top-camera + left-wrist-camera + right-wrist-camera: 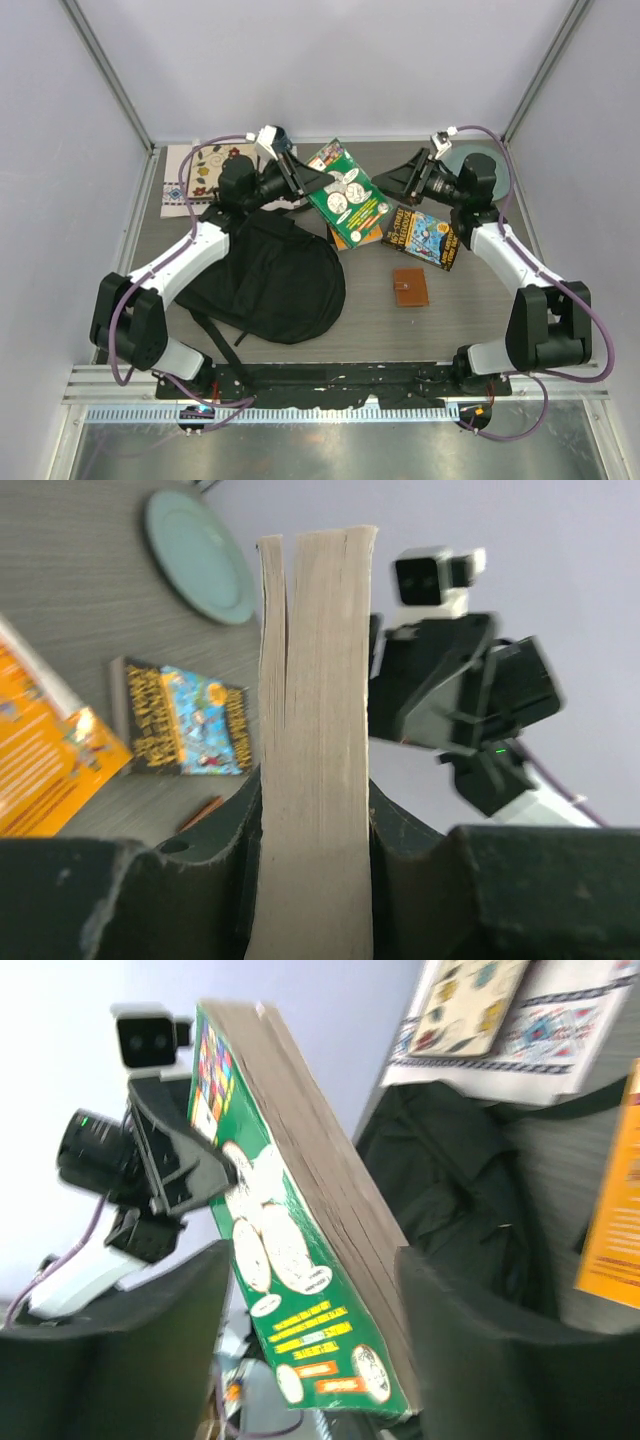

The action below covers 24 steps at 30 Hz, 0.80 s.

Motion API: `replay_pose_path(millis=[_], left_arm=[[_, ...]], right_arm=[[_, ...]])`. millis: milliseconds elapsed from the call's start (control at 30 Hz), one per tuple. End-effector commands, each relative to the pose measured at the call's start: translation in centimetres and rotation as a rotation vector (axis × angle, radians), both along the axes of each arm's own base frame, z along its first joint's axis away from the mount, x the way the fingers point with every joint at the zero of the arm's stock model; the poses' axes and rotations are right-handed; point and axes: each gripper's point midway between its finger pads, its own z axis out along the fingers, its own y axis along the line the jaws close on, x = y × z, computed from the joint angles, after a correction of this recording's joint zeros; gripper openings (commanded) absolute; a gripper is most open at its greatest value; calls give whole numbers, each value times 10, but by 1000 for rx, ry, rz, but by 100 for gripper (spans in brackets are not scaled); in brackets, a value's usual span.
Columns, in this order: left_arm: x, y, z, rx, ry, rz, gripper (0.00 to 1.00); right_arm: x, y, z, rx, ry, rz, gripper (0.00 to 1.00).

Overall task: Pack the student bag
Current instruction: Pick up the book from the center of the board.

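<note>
While our left pincer (300, 180) is clamped on the green book (345, 200) beside the student bag (270, 280), our right pincer (380, 181) stands apart around the book's other edge.

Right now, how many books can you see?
3: green book in left gripper, orange book lying below it, blue book right of that. Patterned thing far left may be another.

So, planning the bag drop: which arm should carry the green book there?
Left, probably: the left gripper clamps the green book, the student bag lies on its side, and the right gripper stands open.
</note>
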Motion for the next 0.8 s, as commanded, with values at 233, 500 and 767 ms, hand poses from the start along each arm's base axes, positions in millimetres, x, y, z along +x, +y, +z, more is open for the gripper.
replay_pose_path(millis=[233,500,767], left_arm=[[-13,83,-3,-9,3,367,0],[-25,92,21,-129,-47,398,0],[-32,93,19,-194,-33,385,0]], right_arm=[[-19,-43,-20,-189,16,-332,84],[-80,43,-52,-9,101,-158,84],[-79,64,-15,216,20,-112,85]])
